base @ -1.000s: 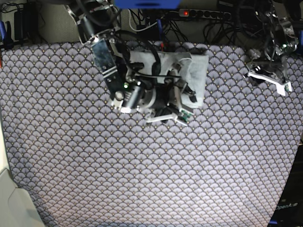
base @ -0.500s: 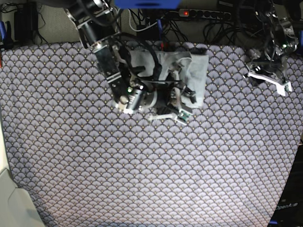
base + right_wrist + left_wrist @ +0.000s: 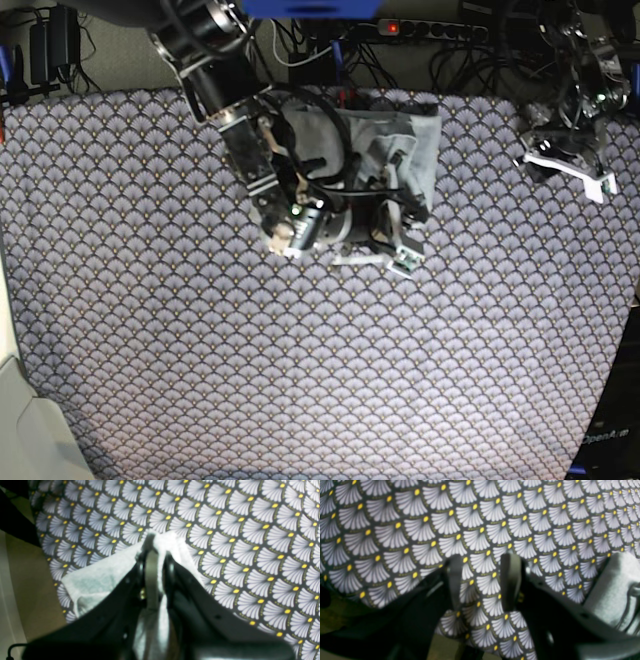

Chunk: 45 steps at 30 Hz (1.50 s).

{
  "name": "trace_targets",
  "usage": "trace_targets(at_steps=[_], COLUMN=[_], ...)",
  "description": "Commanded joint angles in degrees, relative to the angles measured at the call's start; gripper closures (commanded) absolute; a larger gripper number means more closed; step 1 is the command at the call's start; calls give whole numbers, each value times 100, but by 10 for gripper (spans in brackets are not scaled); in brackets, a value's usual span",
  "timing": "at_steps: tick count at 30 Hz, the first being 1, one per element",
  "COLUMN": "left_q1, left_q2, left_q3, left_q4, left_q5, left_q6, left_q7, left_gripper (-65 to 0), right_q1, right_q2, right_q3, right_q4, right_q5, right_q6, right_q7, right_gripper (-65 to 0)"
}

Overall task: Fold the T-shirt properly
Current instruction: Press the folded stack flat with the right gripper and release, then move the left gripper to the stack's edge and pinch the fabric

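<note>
Since 1 second ago the right arm [image 3: 240, 130] has swung a little toward the near side of the table, carrying its gripper [image 3: 385, 255] lower in the base view, and the jaws that stood wide then have now come together. In the right wrist view the right gripper [image 3: 153, 547] is pinched on a fold of the T-shirt [image 3: 100, 580], pale cloth bunching up on both sides of the narrow jaws. The T-shirt [image 3: 405, 150] lies as a compact folded bundle at the far edge of the tablecloth [image 3: 300, 380], near the middle, partly hidden under the right arm. The left gripper [image 3: 570, 165] hangs at the far corner of the table on the base view's right, well apart from the shirt. In the left wrist view the left gripper [image 3: 482, 580] shows its 2 fingers [image 3: 510, 580] partly apart with only the fan-patterned tablecloth [image 3: 495, 512] between them, holding nothing. A power strip [image 3: 430, 30] with a red light sits behind the table.
</note>
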State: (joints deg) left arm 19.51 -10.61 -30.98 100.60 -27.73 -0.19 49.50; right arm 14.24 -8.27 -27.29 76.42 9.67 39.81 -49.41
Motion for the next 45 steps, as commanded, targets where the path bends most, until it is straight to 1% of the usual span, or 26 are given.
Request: trace_targets(at_steps=[1,7,8,15,17,19,25,28,29,32,35,39,41,43,45], left_q1=[-12,-12,-12,-12,-12,-3,5,-3,-3,-3,-3,-12,-12,-12,-12], left_q2=[-69,-69,-69,-69,-69,-69,-69,-69,-69,-69,-69,-42,-16,-7,28], left_q3=[-27,-27,-27,-27,-27,-27,-27,-27,-27,-27,-18,-18,-9,17,26], left_q4=[107,107,107,107,107,107,107,99,99,99,99,99,99,99,99], left_q5=[-45,-45,-45,-45,-45,-45,-45,-45,-45,-45,-45,-45,-45,-54,-186], left_q6=[-12,-12,-12,-12,-12,-12,-12,-12,-12,-12,-12,-12,-12,-12,-12], left_q7=[-101,-92,-92,-92,-92,-92,-92,-92,-92,-92,-92,-110,-119,-119,-101], left_gripper=[-247,-247,-247,-247,-247,-247,-247,-247,-247,-247,-247,-247,-247,-247,-247], right_q1=[119,128,136,136,128,128,198,180,57,-277,-409,-620,-839,-1059,-1244], right_q2=[-73,-73,-73,-73,-73,-73,-73,-73,-73,-73,-73,568,964,1333,1570], right_q3=[-1,-1,-1,-1,-1,26,17,-1,-10,-18,-10,421,676,993,1335], right_q4=[72,-60,-113,-280,-244,-244,90,687,934,1725,2182,2639,2868,3052,3105], right_q5=[119,119,119,101,101,101,119,119,119,101,83,83,119,119,119], right_q6=[19,19,19,19,19,19,19,19,19,19,19,19,19,19,19], right_q7=[198,303,303,339,550,690,699,655,637,418,259,163,163,172,207], right_gripper=[0,0,-10,-162,-185,-187,-188,-190,-191,-194,-191,-177,-139,-87,-39])
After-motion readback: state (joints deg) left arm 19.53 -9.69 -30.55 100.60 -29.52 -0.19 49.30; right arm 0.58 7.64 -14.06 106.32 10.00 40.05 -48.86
